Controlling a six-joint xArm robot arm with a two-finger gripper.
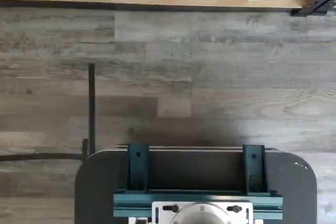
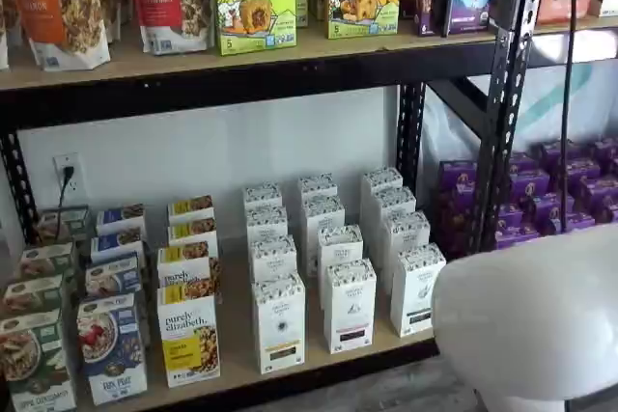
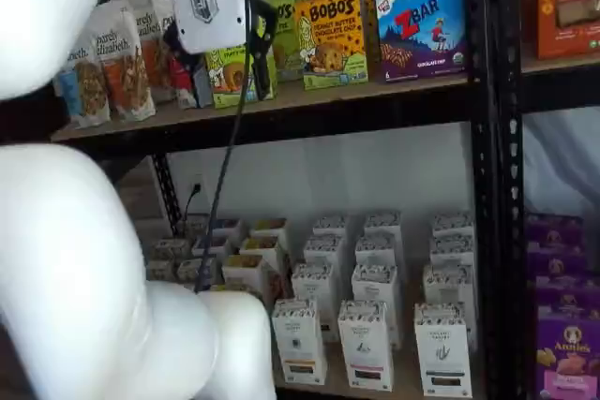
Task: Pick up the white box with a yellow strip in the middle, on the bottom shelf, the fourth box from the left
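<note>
Nearest, in the wrist view, a dark mount with teal brackets [image 1: 195, 174] hangs over a grey wood-plank floor [image 1: 210, 77]. The floor runs up to the long light tan wooden bottom shelf [image 2: 237, 354] with its black front rail.

At the front of that shelf stands the white-and-yellow "purely elizabeth" granola box [image 2: 189, 337], taken here as the landmark. The tall white box with a speckled top band and a yellowish-tan strip across its front [image 2: 278, 321] stands upright just beside the granola box, on its right as seen from the front. It is in the same front row and apart from it by a narrow gap. It shows in both shelf views and in the wrist view. Past it to the right stand two more white cartons with darker strips [image 2: 350, 304], and like cartons line up in rows behind.

Well above the granola box, level with the upper shelf of snack boxes, hangs the white-bodied tool with black fingers [image 3: 261, 30]. Its jaws stand wide apart and hold nothing; it is far from the white box.
</note>
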